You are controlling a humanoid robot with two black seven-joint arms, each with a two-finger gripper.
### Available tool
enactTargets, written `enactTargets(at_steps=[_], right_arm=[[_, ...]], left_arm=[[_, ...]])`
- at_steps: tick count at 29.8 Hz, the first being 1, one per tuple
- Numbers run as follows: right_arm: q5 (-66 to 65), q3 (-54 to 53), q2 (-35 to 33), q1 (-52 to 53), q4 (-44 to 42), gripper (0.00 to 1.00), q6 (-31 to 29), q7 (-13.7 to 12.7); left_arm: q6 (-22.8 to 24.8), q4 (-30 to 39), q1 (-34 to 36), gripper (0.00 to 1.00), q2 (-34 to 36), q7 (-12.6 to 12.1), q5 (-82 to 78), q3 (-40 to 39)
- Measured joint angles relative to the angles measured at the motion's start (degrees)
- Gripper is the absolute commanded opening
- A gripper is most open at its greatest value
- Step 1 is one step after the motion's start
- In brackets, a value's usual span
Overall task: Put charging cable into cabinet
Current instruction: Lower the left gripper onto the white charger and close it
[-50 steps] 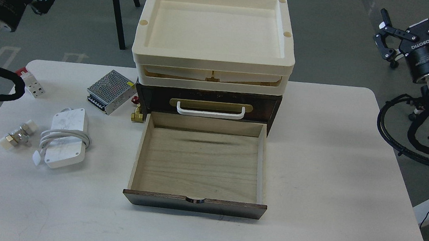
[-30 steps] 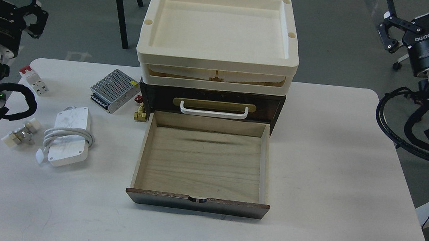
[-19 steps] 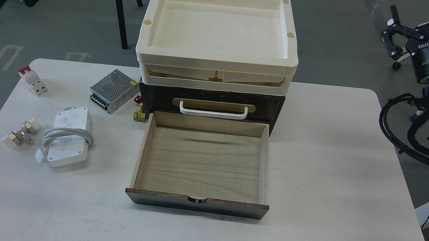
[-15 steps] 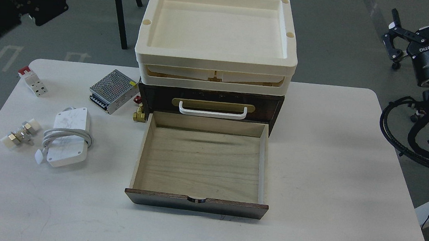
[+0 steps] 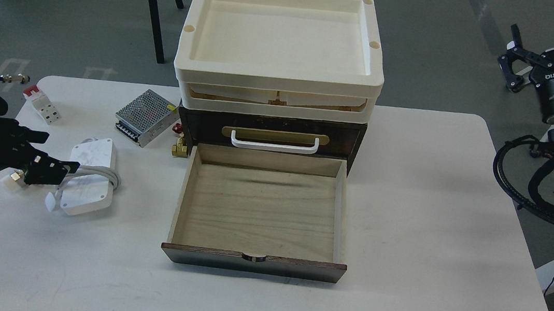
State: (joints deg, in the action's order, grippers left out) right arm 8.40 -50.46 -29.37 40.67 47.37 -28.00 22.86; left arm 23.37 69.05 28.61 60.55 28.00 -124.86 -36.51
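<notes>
The charging cable (image 5: 93, 156), a flat white brick with a pale cord (image 5: 106, 176) looped around it and a white plug (image 5: 49, 202), lies on the table left of the cabinet. The dark brown cabinet (image 5: 356, 143) has a white handle (image 5: 274, 146), and its light wood drawer (image 5: 260, 211) is pulled out and empty. My left gripper (image 5: 54, 154) is well above the table near the brick's left edge, fingers apart, holding nothing. My right gripper (image 5: 511, 58) is raised off the table's far right corner, open and empty.
Cream trays (image 5: 280, 36) are stacked on the cabinet. A silver perforated power supply (image 5: 145, 117), a red and white breaker (image 5: 43, 105) and a brass valve (image 5: 179, 147) lie behind the brick. A small metal fitting (image 5: 12, 179) sits partly under my left gripper. The white table (image 5: 431, 220) carries all of this.
</notes>
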Motion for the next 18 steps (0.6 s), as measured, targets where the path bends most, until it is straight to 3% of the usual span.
enactTargets(at_steps=[8,14,18], right_arm=[[-0.1,0.0,0.0,-0.1,0.0,1.0,0.0,0.0],[-0.1,-0.2,-0.1,-0.5,-0.1,1.0,0.0,0.0],[-0.1,-0.2,-0.1,-0.9,-0.1,1.0,0.0,0.0]], left_arm=[[-0.3,-5.4,0.8,0.94,-5.7,0.0,-0.1,3.9],[-1.6,-8.0,1.8,0.85,-9.4,0.0,-0.1,4.2],[-2.4,-10.6,2.3,0.71,-11.6,0.0,-0.2,4.3]])
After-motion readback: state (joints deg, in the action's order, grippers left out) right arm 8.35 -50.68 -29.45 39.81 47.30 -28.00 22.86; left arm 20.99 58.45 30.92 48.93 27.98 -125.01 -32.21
